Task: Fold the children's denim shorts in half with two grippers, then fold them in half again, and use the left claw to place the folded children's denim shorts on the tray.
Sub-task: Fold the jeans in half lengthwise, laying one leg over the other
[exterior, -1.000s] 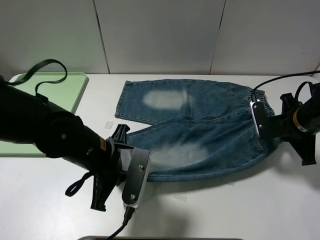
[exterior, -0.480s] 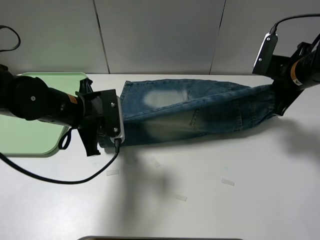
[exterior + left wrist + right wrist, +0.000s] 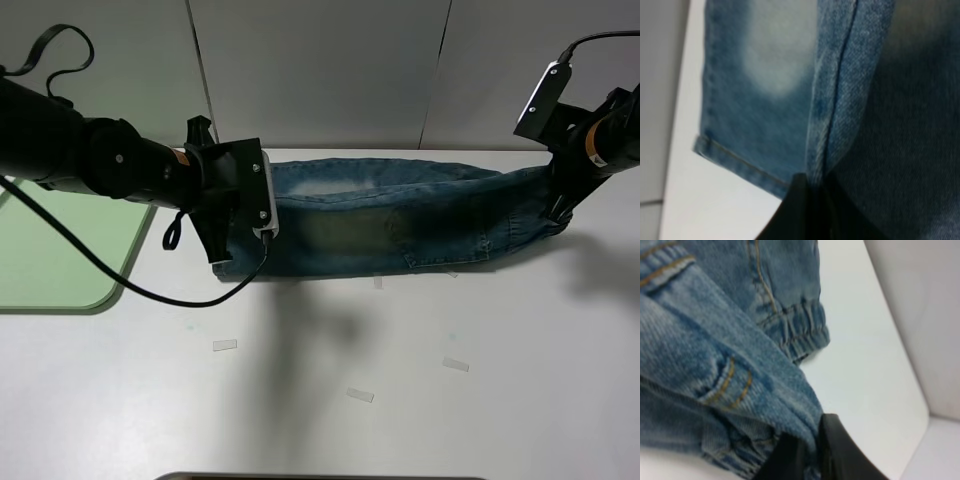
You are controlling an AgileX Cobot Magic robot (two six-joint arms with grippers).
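The children's denim shorts [image 3: 400, 215] lie doubled lengthwise into a long blue strip across the back of the white table. My left gripper [image 3: 222, 255] pinches the leg-hem end beside the pale green tray [image 3: 60, 250]. My right gripper [image 3: 556, 208] pinches the waistband end at the far right. In the left wrist view the black fingers [image 3: 800, 210] are shut on a seam fold of the denim [image 3: 765, 75], with the faded patch behind. The right wrist view has the fingers [image 3: 835, 450] shut on gathered waistband cloth [image 3: 700, 340].
The tray holds nothing and runs off the left edge. Small clear tape scraps [image 3: 225, 345] [image 3: 360, 395] [image 3: 455, 365] lie on the near tabletop. A grey panelled wall [image 3: 320, 70] stands right behind the shorts. The left arm's black cable [image 3: 150, 290] trails over the table.
Both grippers carried the near edge of the shorts up and away to the back, laying the front half over the far half. The spread shorts became a narrow strip.
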